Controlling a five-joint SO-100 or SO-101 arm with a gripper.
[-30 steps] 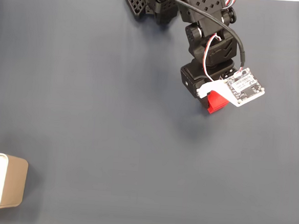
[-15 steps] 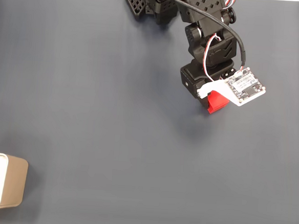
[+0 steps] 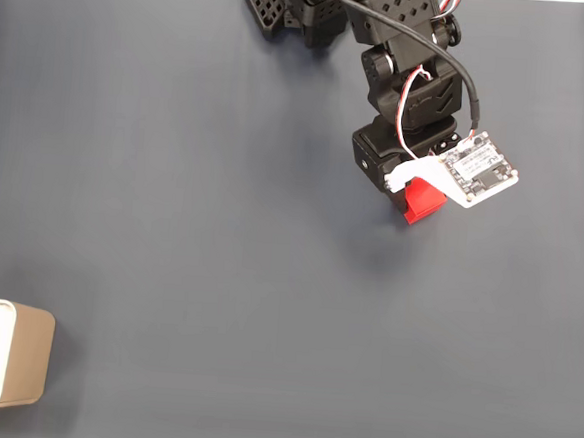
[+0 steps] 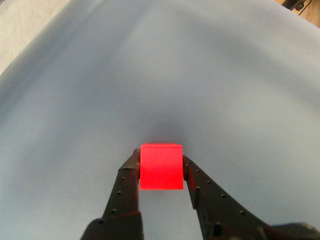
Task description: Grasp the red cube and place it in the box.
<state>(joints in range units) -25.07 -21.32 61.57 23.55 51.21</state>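
The red cube (image 4: 161, 166) sits between my two black fingers in the wrist view, both touching its sides. My gripper (image 4: 160, 162) is shut on it, close to the grey table surface. In the fixed view the cube (image 3: 423, 201) peeks out below the white camera board at the upper right, with the gripper (image 3: 417, 200) mostly hidden under the arm. The tan box (image 3: 24, 356) with its white inside stands at the bottom left edge, far from the cube.
The black arm base (image 3: 327, 11) sits at the top centre of the fixed view. A dark grey mat (image 3: 221, 224) covers the table between the cube and the box.
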